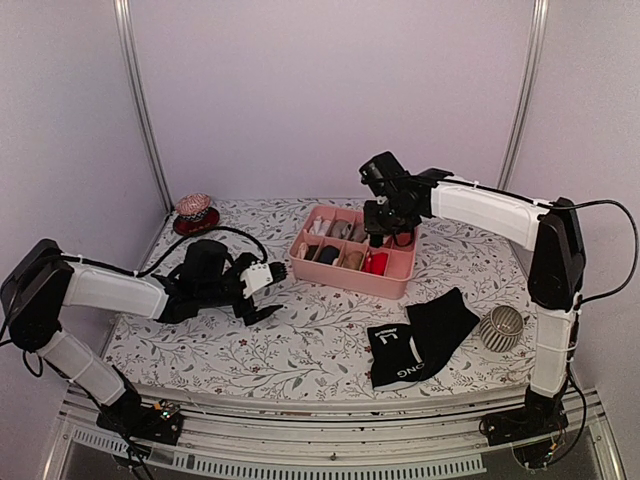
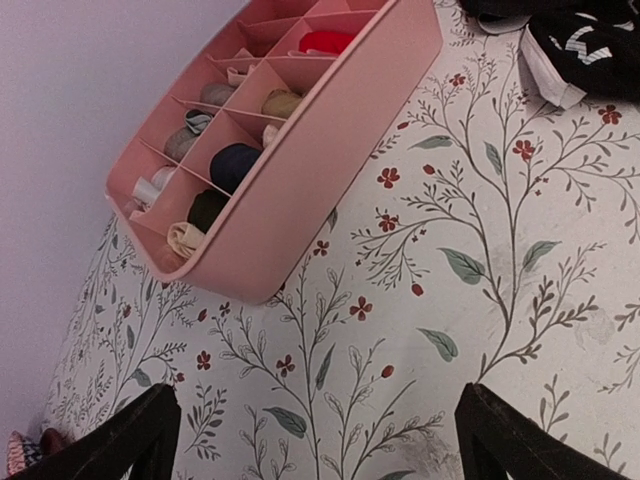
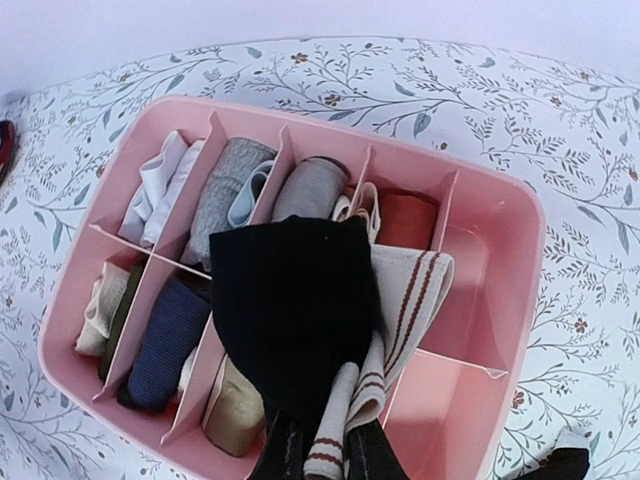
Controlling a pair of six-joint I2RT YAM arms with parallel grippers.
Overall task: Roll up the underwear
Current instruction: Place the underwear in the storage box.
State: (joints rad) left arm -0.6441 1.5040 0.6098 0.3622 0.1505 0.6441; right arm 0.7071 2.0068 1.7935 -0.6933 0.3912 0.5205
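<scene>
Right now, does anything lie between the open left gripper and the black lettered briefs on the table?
Nothing visible does. Only bare floral tablecloth separates the left gripper from the lettered briefs; the pink tray sits farther back, off that path.

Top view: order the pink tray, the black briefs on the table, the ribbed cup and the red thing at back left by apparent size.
1. Tray, slightly ahead.
2. Briefs, close behind.
3. Ribbed cup and red thing: alike; the red thing sits farther back, so not ranked.
</scene>
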